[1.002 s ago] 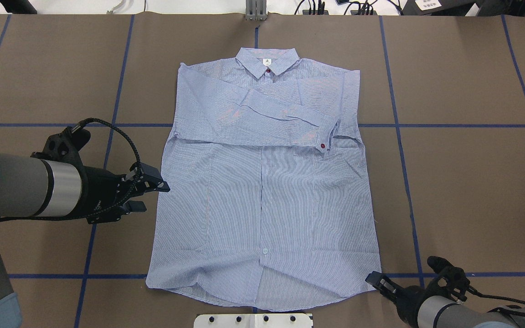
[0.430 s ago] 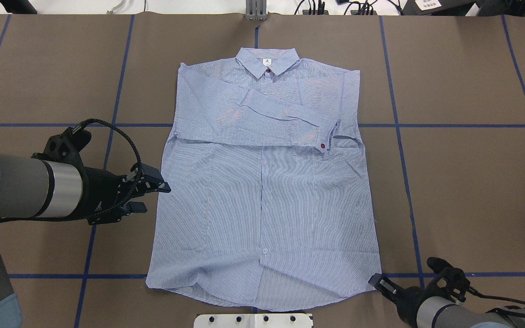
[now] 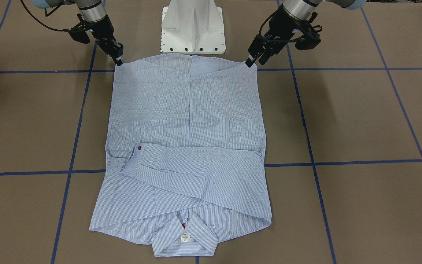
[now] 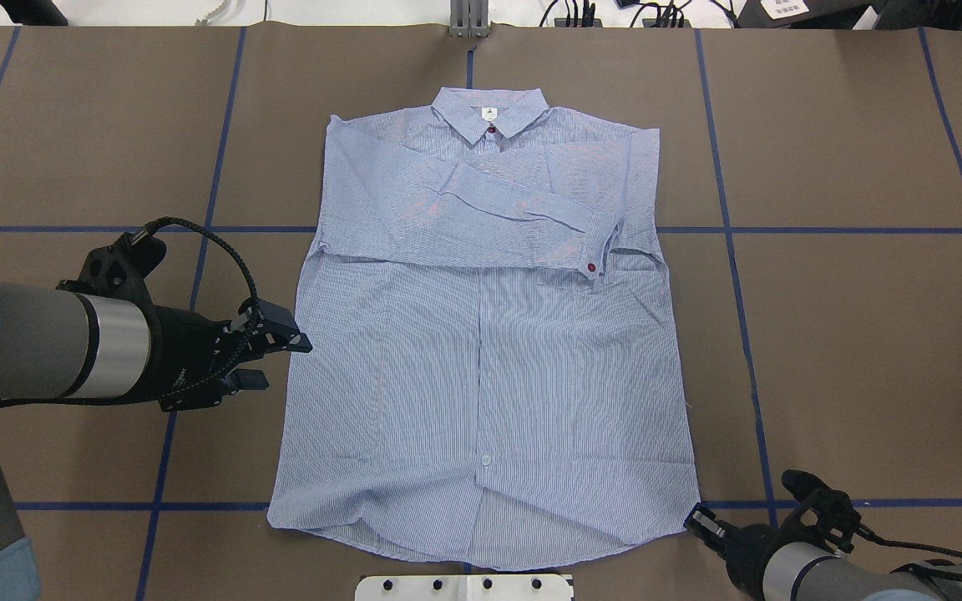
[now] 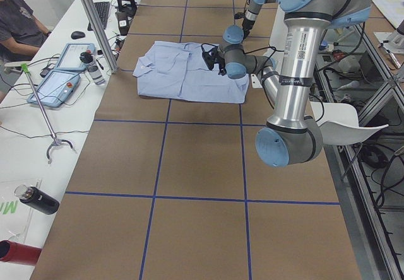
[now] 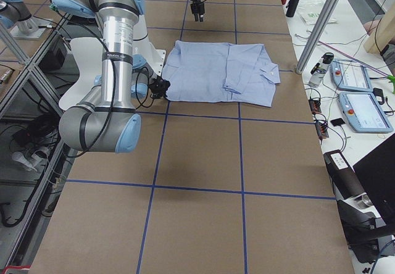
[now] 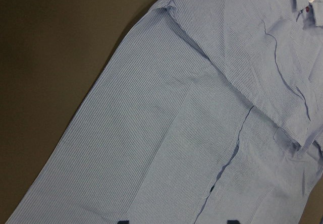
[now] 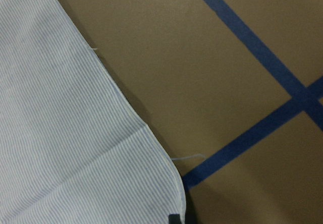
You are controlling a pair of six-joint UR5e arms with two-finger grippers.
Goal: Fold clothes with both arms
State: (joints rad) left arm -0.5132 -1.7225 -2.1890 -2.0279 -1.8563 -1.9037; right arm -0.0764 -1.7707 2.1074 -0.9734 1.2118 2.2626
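Note:
The light blue striped shirt [image 4: 481,351] lies flat and face up, collar [image 4: 489,113] at the far side, both sleeves folded across the chest, a red-buttoned cuff [image 4: 592,267] on top. My left gripper [image 4: 281,361] hangs open above the shirt's left edge; its wrist view looks down on the shirt [image 7: 166,123] from some height. My right gripper [image 4: 692,519] sits low at the near right hem corner, closing on the cloth. In the right wrist view one dark fingertip [image 8: 174,218] shows just past the hem corner [image 8: 176,199]. Facing the robot, both grippers [image 3: 252,62] [image 3: 118,62] flank the hem.
The white pedestal base [image 3: 192,29] stands just behind the hem. Blue tape lines [image 4: 731,229] grid the brown table. A side bench with tablets [image 5: 60,72] and a seated person [image 5: 19,15] lies beyond the collar end.
My right gripper has stayed in place and nearly closed, at the hem corner. The left arm and the shirt have not moved.

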